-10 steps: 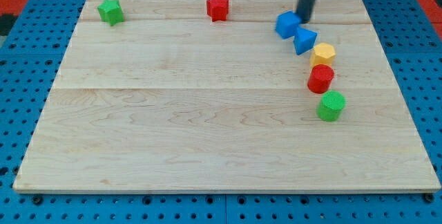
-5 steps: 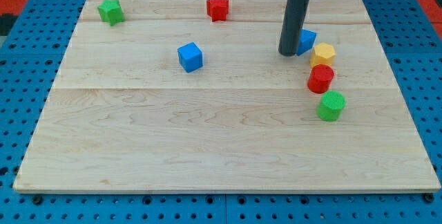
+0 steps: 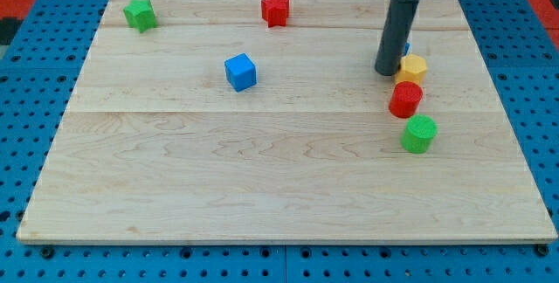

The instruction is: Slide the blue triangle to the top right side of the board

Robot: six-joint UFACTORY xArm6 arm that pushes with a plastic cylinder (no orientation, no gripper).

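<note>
The blue triangle (image 3: 406,48) is almost wholly hidden behind my dark rod; only a thin blue sliver shows at the rod's right edge, in the upper right part of the wooden board (image 3: 279,178). My tip (image 3: 386,72) rests on the board just left of the yellow hexagon (image 3: 411,67) and just below-left of the triangle's sliver. I cannot tell whether the tip touches the triangle.
A red cylinder (image 3: 405,100) and a green cylinder (image 3: 419,134) lie in a line below the yellow hexagon. A blue cube (image 3: 240,72) sits left of centre. A red star (image 3: 275,9) is at the top middle, a green block (image 3: 139,14) at the top left.
The blue cube slid from beside the triangle far to the left. My tip came down from the top edge, passed left of the triangle, then moved right and now covers it.
</note>
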